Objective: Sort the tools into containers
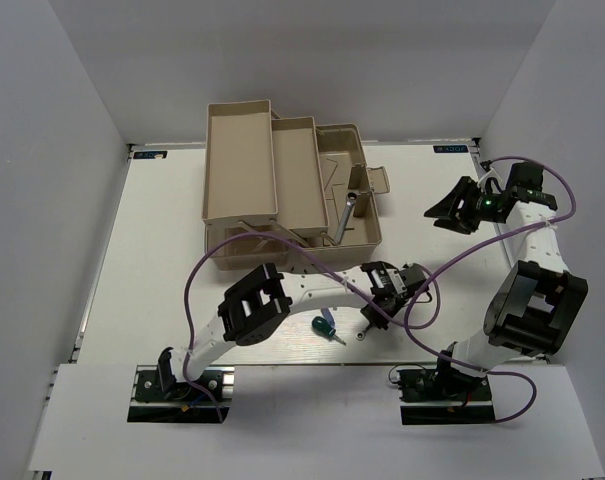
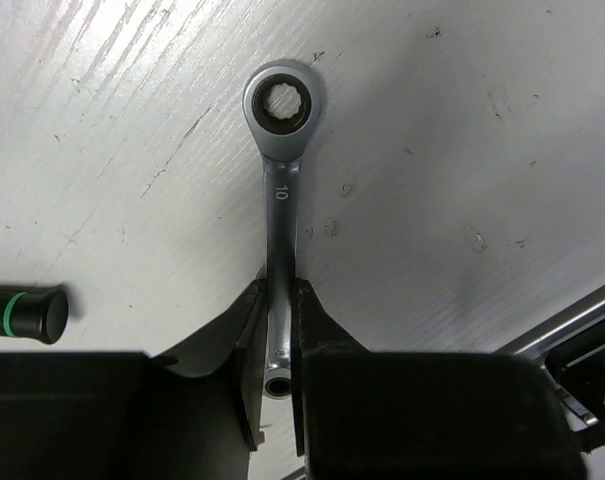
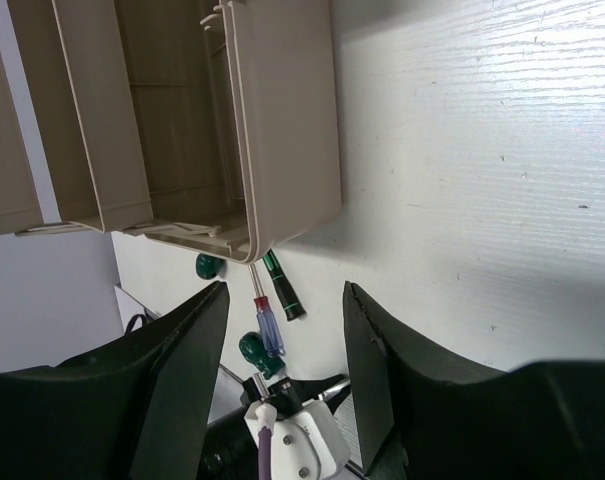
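The silver wrench [image 2: 280, 190] bears the number "10" stamped on its shank

White arm links [image 1: 322, 290], black joints [image 1: 252, 305], purple cables [image 1: 191, 300], black fingers [image 2: 322, 335]

small silver ring wrench [image 2: 279, 190] marked 10 lying flat, its shank being pinched by the left gripper [image 2: 279, 292], stubby green-handled screwdriver [image 1: 327, 325] lying near it, beige fold-out toolbox [image 1: 282, 180] standing open behind them, larger silver wrench [image 1: 344, 215] leaning in its right compartment
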`<move>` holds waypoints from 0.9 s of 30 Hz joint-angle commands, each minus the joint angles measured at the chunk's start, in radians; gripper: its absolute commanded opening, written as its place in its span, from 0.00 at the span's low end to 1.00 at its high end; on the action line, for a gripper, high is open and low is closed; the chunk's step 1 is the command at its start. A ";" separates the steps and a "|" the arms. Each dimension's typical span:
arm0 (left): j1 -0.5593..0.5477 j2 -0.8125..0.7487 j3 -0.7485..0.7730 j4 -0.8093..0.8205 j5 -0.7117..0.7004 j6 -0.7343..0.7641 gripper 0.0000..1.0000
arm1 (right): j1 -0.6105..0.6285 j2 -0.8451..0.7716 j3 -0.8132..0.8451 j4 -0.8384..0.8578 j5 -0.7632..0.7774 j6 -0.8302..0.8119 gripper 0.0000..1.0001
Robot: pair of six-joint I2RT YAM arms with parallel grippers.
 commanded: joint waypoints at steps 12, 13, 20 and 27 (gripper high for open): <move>0.005 0.020 -0.106 -0.049 -0.057 -0.016 0.00 | -0.018 -0.002 -0.006 -0.006 -0.041 0.002 0.56; 0.014 0.020 -0.083 -0.049 -0.067 -0.005 0.00 | -0.023 0.000 -0.005 -0.006 -0.046 0.000 0.56; 0.033 0.020 0.144 -0.105 -0.076 0.017 0.00 | -0.031 -0.006 -0.008 -0.006 -0.058 0.000 0.56; 0.090 -0.046 0.177 -0.125 -0.099 0.017 0.00 | -0.040 -0.009 -0.008 -0.010 -0.078 -0.012 0.56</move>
